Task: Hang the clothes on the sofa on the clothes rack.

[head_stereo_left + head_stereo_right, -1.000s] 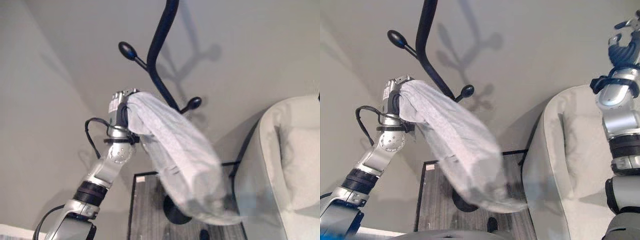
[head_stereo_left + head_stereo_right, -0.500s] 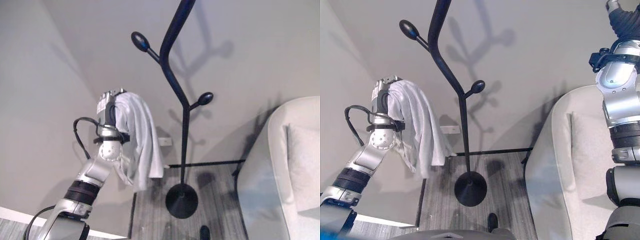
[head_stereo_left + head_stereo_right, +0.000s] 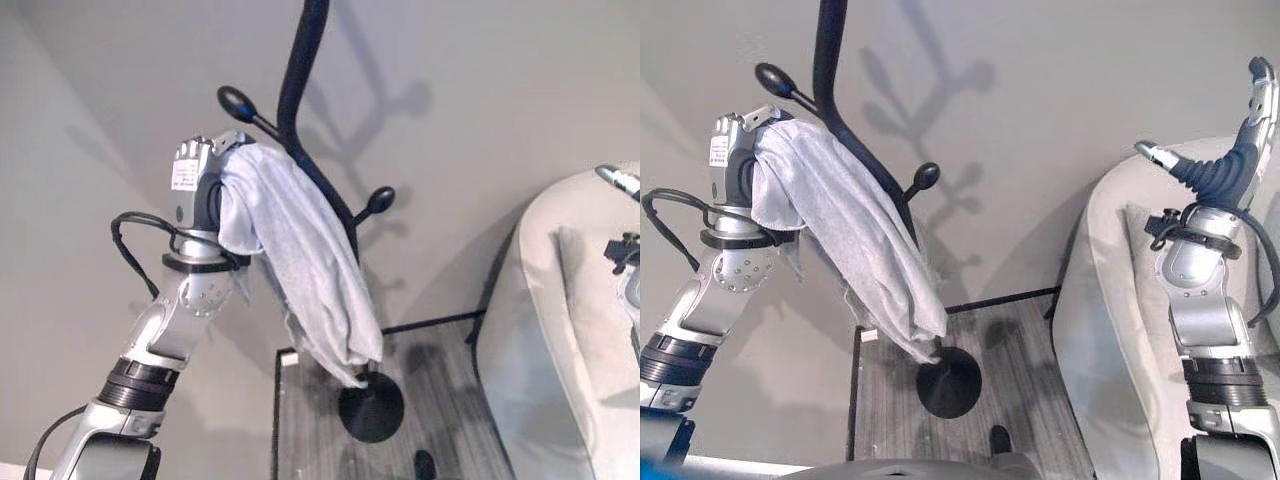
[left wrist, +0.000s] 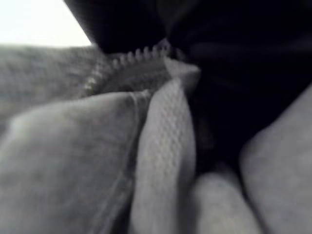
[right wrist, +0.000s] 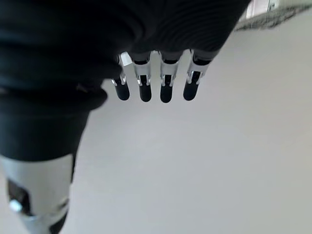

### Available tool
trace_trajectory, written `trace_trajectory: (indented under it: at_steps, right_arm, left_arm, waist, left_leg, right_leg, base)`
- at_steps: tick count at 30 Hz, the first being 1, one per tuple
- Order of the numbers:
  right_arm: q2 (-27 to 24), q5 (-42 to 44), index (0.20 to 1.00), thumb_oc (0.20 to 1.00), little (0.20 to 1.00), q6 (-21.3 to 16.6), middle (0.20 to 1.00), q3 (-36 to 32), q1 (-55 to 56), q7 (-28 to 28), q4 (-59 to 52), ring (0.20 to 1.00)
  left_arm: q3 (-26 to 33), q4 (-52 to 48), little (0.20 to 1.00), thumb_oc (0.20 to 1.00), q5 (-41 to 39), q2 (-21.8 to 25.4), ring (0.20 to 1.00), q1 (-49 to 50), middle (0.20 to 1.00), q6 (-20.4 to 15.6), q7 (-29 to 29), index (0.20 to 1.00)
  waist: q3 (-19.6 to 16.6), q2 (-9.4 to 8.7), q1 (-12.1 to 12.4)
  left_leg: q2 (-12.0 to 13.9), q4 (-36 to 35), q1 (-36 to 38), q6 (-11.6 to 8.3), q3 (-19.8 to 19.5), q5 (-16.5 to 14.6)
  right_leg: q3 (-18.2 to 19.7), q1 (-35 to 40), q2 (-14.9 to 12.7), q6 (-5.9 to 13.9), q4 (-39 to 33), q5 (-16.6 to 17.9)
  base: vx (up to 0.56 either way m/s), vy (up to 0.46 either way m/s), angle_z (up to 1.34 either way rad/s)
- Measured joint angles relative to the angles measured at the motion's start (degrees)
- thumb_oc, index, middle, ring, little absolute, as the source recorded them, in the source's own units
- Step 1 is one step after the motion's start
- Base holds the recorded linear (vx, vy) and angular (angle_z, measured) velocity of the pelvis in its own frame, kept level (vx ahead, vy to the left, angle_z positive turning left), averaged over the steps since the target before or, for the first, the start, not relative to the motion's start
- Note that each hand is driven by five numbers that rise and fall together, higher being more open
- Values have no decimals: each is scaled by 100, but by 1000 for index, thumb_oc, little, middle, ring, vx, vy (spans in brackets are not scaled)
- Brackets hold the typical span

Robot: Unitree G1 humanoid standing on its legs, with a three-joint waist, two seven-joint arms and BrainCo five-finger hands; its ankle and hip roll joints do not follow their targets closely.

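Garment (image 3: 300, 270) held beside the rack's upper peg (image 3: 238, 101)
It is draped over the left hand (image 3: 195, 180), whose fingertips are visible; right hand (image 5: 156, 83) is relaxed, empty.

Folds of pale grey knitted cloth (image 4: 97, 165) with a zipper (image 4: 129, 61) lie against something dark.

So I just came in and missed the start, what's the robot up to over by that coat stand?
It is hanging laundry. The left hand is raised with a light grey garment draped over it, held up against the black clothes rack just below its upper peg. The cloth hangs down in front of the pole and is not on a peg yet. The right hand is lifted over the pale sofa, fingers straight, holding nothing.
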Motion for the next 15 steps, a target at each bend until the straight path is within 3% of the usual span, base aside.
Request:
trace_trajectory:
  at_steps: [4,15]
  right_arm:
    - [716,125,1000,1000,1000,-27,1000,190,406,15,197,1000]
    - [1601,620,1000,1000,1000,139,1000,1686,845,829,1334,1000]
  left_arm:
    - [4,-112,200,200,-9,-50,200,219,200,-40,-32,200]
    - [-471,-921,200,200,-123,-406,200,651,200,-237,-679,200]
  waist:
    - [-2,-1,8]
    - [-8,25,50]
  left_leg:
    - [-39,0,8,3,23,2]
    - [-95,-3,68,15,16,11]
  right_leg:
    - [39,-12,-9,1,0,26]
    - [39,43,-96,50,-6,64]
  base:
    - [-6,22,-3]
    - [-17,43,1]
